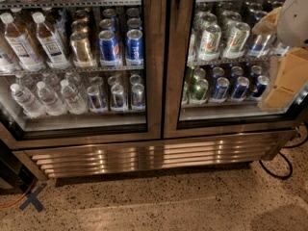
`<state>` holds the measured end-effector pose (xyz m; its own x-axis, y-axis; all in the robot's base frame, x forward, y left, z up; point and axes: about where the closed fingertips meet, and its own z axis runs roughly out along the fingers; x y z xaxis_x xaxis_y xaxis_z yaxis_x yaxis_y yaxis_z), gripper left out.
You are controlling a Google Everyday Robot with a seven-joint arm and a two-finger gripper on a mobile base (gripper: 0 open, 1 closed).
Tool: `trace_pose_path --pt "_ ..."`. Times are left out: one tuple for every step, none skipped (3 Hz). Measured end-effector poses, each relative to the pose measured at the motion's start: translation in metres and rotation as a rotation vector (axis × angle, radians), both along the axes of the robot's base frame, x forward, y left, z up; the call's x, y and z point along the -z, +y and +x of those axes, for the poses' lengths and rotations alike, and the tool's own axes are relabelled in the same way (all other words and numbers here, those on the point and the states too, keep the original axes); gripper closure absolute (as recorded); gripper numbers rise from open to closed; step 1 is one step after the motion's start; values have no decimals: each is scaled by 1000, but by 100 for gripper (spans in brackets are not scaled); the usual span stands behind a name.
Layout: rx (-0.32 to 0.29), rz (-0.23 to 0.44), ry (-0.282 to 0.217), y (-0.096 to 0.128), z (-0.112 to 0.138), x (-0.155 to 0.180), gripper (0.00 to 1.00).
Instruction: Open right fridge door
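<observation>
In the camera view, the right fridge door [226, 57] stands shut, its steel frame flush beside the left door [72, 61], above the vent grille [149, 155]. The gripper [284, 78] hangs before the door's outer right edge, near its lower corner; it is wide open. Cans [219, 88] fill the shelves behind the glass.

Stocked drinks fridge, steel grille, speckled floor

Behind the left fridge door [154, 81], clear water bottles [48, 97] sit a shelf below a gold can [81, 47] and blue Pepsi cans [120, 44]. A louvred steel grille [144, 158] runs beneath. On the terrazzo floor [168, 206], a black tape X [31, 203] and an orange cable [14, 198] lie at the left, a black cable [276, 165] at the right. The gripper [284, 81] hangs at the right edge.
</observation>
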<state>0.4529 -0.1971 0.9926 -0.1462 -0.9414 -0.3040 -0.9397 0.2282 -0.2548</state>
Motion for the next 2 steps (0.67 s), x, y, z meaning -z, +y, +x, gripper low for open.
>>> trace_pose_path --pt "-12 89 -46 13 10 1 0" --pt "-59 293 -151 45 45 -13 0"
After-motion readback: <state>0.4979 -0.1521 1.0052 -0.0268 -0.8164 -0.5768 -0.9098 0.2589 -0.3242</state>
